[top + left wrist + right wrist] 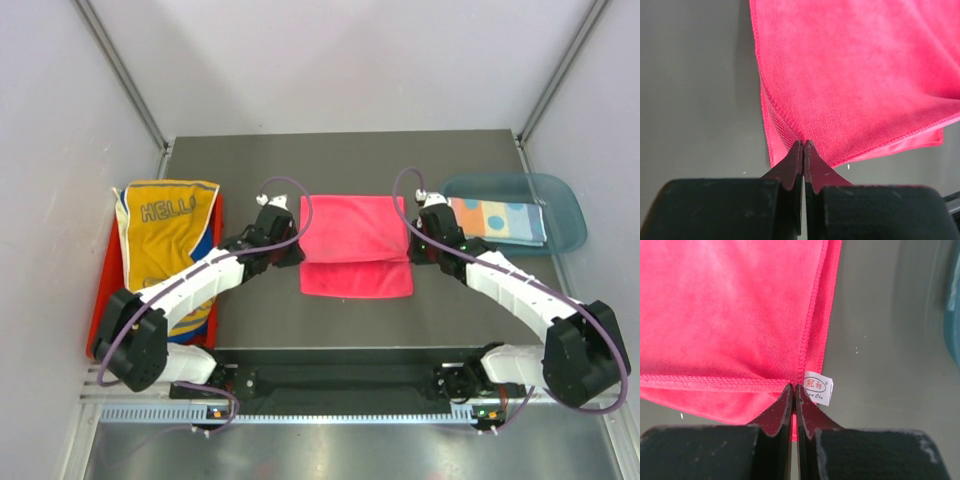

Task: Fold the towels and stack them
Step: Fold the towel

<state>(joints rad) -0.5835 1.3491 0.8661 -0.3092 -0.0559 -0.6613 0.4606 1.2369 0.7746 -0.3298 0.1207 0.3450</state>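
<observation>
Fingers of both arms pinched on the hot pink towel (pixel 355 245), one pair at each side edge.

At the towel's left edge the left fingers (pixel 797 156) are clamped on its hem. At its right edge the right fingers (pixel 787 401) grip the hem just beside a small white label (pixel 818 387). The towel lies folded mid-worktop (pixel 340 160), its lower layer showing along the near side. Left of it, a yellow "HELLO" towel (pixel 165 240) drapes over a red tray (pixel 103 300). To its right, a dotted light blue towel (pixel 497 220) sits in a teal bin (pixel 565 215).

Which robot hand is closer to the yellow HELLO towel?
Left. The left hand grips the left edge of the pink towel, next to the yellow HELLO towel. The right hand grips the pink towel's right edge, farther away.
</observation>
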